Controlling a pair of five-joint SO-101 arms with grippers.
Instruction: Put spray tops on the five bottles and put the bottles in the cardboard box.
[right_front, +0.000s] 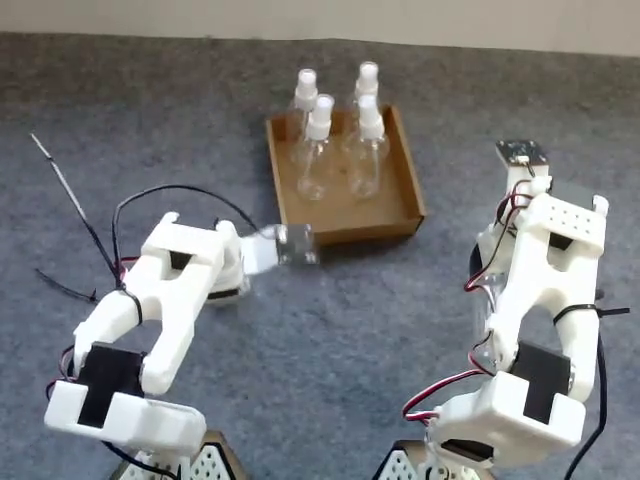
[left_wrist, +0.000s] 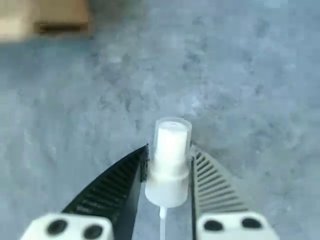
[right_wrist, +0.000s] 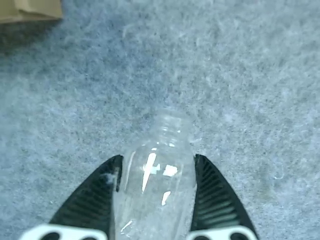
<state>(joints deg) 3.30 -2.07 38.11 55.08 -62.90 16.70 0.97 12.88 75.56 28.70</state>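
— What did we make of the surface?
— The worktop (right_front: 330, 330) was covered edge to edge in a grey-blue fabric, short-piled and slightly mottled, like felt. Beyond its far edge ran a pale band (right_front: 400, 18) of the room; we could not tell what it was.
— And the arms?
— The left arm (right_front: 170, 290) and right arm (right_front: 545, 290) were blocky white plastic shells with dark motors, standing at the near edge and well apart.
— Where was the cardboard box (right_front: 352, 231)?
— We saw it toward the far middle: shallow, brown, open-topped, with plain matte walls. Four bottles (right_front: 318, 165) stood upright in its far half, close together, clear and rounded, each with a white sprayer on.
— The fifth bottle (right_wrist: 157, 195)?
— The right end effector (right_wrist: 158, 158) was clamped on its clear body, ribbed black fingers on either side. Its threaded neck was bare and reached past the fingertips, over the fabric, well away from the box.
— And the left?
— The left end effector (left_wrist: 169, 147) was closed on a spray top (left_wrist: 168, 165), with its white head, frosted collar and thin tube, a little way to the left of the box.
— Anything smaller?
— Thin black cables (right_front: 75, 215) trailed across the fabric on the left.
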